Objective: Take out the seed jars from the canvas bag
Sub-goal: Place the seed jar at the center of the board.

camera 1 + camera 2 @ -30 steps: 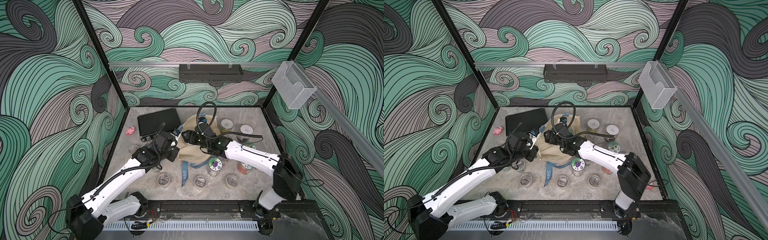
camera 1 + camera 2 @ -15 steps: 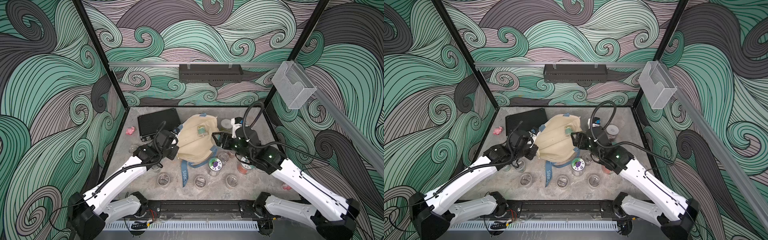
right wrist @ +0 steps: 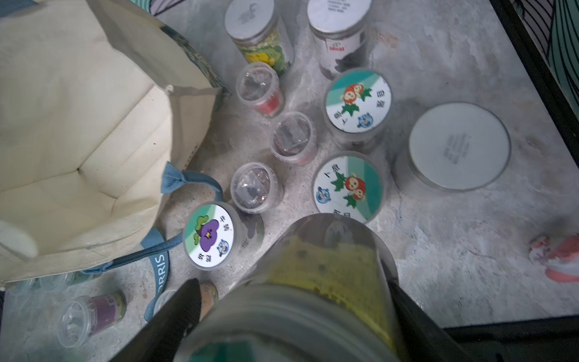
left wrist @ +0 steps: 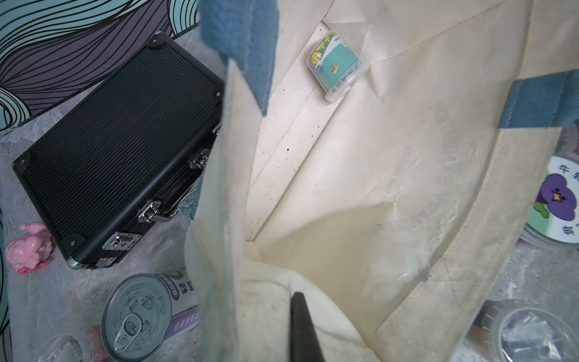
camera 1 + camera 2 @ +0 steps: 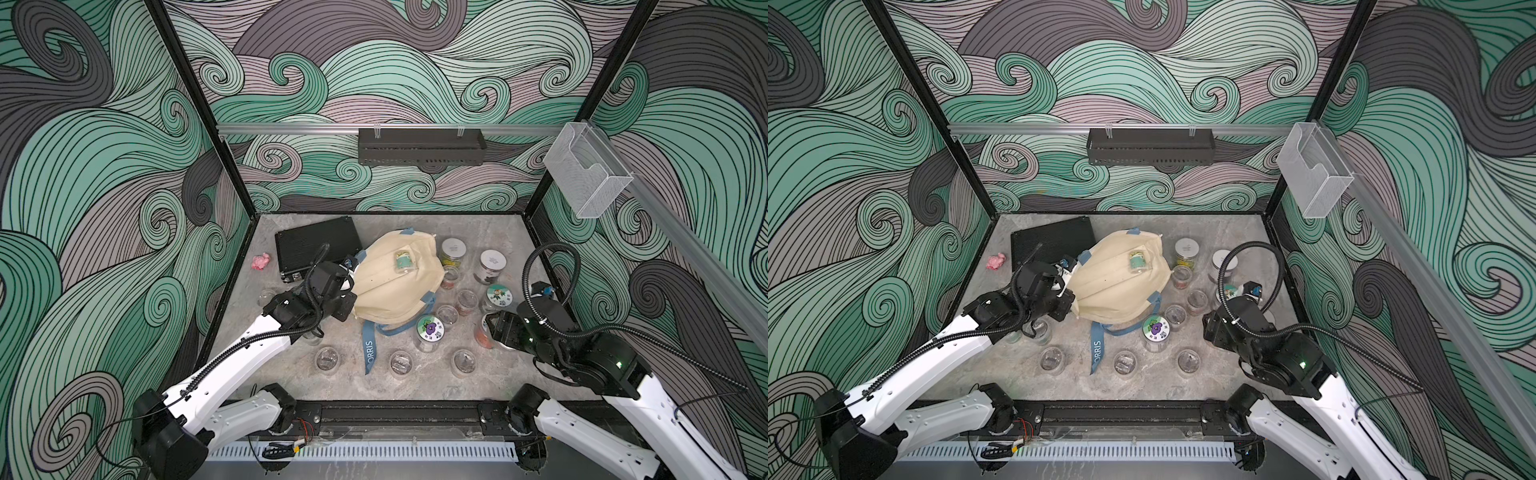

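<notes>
The cream canvas bag (image 5: 390,291) (image 5: 1117,291) lies mid-table with its mouth held open. My left gripper (image 5: 349,286) (image 4: 282,332) is shut on the bag's rim (image 4: 266,297), and only one black finger (image 4: 302,326) shows. One small seed jar (image 5: 404,262) (image 4: 336,67) with a teal label lies on its side inside the bag. My right gripper (image 5: 496,330) (image 3: 294,307) is over the table's right side, shut on a large clear jar (image 3: 329,275) of yellow seeds. Several seed jars stand right of the bag, among them a purple-flower lid (image 5: 430,328) (image 3: 208,239).
A black ribbed case (image 5: 318,245) (image 4: 119,156) lies at the back left, a pink toy (image 5: 261,262) beside it. Another pink toy (image 3: 560,260) lies at the right. A pull-tab can (image 4: 138,310) stands left of the bag. Small clear jars (image 5: 401,361) line the front.
My right arm has pulled out of the bag and swung to the right front with the yellow-seed jar in its grip. The left gripper has kept its hold on the bag's rim.
</notes>
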### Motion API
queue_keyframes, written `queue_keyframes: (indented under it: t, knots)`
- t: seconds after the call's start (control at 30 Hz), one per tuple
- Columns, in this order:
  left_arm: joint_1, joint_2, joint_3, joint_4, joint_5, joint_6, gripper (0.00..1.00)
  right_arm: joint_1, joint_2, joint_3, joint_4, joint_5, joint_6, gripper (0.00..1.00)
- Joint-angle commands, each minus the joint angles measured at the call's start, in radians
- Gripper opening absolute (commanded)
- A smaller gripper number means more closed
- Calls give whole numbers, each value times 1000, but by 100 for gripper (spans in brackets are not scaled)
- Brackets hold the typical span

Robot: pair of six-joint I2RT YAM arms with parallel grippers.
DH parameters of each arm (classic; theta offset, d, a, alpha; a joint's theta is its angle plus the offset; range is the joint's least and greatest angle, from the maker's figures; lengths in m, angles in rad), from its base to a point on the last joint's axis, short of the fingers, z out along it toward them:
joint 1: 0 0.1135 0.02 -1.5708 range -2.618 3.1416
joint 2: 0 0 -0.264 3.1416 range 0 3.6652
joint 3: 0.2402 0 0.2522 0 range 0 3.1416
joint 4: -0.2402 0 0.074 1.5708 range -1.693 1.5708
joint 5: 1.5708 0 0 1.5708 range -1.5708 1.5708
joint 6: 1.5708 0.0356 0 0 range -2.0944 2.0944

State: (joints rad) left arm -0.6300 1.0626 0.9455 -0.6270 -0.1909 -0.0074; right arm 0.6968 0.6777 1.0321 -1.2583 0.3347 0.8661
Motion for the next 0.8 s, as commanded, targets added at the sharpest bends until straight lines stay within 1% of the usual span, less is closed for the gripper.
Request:
queue_keyframes:
  t: [0.0,0.1,0.27,0.37,0.43,0.53,0.77]
  knots:
    - [15,-18,-2,21,4,12,0,-3,-11,-22,-112,-23,100,55]
    - [16,-19,-3,20,5,13,0,-3,-22,-60,-133,-69,157,55]
    - [18,-25,-7,24,11,12,0,-5,-16,-150,-142,-109,243,57]
    - [18,-25,-8,27,16,12,0,-5,5,-191,-134,-94,289,58]
    - [19,-25,-8,27,23,12,0,-6,18,-207,-119,-69,297,59]
    - [19,-27,-10,30,33,14,0,-14,29,-240,-61,-53,297,59]
    - [19,-33,-13,33,45,16,0,-56,109,-345,145,-74,277,59]
